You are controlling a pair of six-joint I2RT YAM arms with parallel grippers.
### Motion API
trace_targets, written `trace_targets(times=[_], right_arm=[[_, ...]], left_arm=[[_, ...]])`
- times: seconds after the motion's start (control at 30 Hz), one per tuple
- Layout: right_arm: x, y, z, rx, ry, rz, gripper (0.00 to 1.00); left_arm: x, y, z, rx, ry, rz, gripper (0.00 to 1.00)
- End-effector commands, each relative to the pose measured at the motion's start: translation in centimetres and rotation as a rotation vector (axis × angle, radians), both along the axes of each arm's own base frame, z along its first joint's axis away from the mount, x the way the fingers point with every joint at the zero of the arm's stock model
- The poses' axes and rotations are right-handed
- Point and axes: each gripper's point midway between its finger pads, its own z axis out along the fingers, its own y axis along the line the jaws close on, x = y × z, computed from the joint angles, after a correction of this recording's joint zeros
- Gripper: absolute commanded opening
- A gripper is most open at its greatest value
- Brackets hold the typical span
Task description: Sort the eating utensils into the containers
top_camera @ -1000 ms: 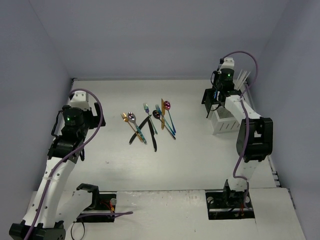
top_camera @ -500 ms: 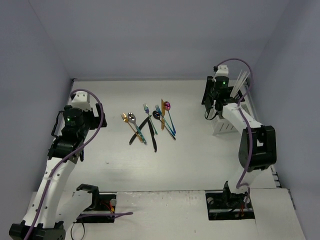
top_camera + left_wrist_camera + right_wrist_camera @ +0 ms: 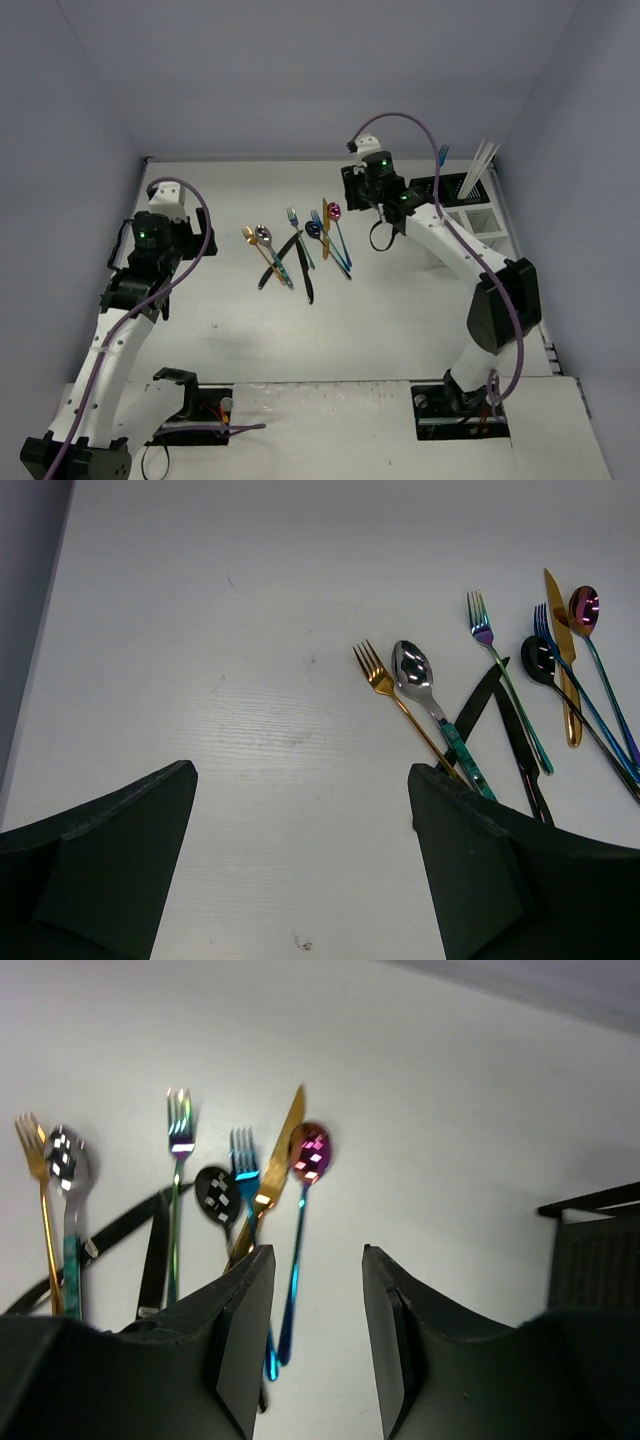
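Note:
The eating utensils (image 3: 300, 245) lie in a loose pile mid-table: a gold fork (image 3: 383, 683), a silver spoon (image 3: 411, 666) with a teal handle, an iridescent fork (image 3: 482, 620), black knives (image 3: 505, 715), a black spoon (image 3: 213, 1188), a blue fork (image 3: 243, 1155), a gold knife (image 3: 275, 1170) and a magenta spoon (image 3: 310, 1152). My right gripper (image 3: 318, 1260) is open and empty, hovering just right of the pile, over the magenta spoon's blue handle. My left gripper (image 3: 300, 780) is open and empty, left of the pile. The black caddy (image 3: 437, 190) and white caddy (image 3: 470, 225) stand at the far right.
White utensils (image 3: 482, 160) and a blue one (image 3: 441, 155) stand upright in the caddies. The black caddy's edge shows at the right of the right wrist view (image 3: 595, 1250). Grey walls enclose the table on three sides.
My right arm has swung left from over the caddies to the right side of the utensil pile. My left arm has shifted slightly.

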Motion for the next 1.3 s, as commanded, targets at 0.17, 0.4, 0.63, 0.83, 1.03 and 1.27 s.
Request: trace_targets(times=[0.17,0.4,0.63,0.83,1.03,1.27], right_arm=[[-3.0,4.8,-9.8,-0.086,0.3,0.145,0.32],[-3.4,4.9,-13.4,-0.116,0.375,0.158,0.3],[-3.5,4.6,-16.2,-0.154,0.422,0.153,0.28],[-3.2,4.8,-17.0,-0.171,0.429,0.155,0.27],[-3.2,4.7,-18.4,-0.2,0.445,0.149,0.27],[-2.6,5.3,-19.8,-0.207,0.458,0.147,0.26]], left_arm=[[0.8,-0.2,1.7,-0.024,-0.051,0.001,0.85],[0.9,-0.3,1.7,-0.028,-0.05,-0.005,0.85],[0.9,-0.4,1.6,-0.028,-0.046,-0.008,0.85],[0.9,-0.5,1.6,-0.032,-0.045,-0.014,0.85],[0.8,-0.5,1.7,-0.032,-0.048,-0.015,0.85],[0.8,-0.4,1.6,-0.029,-0.046,-0.01,0.85]])
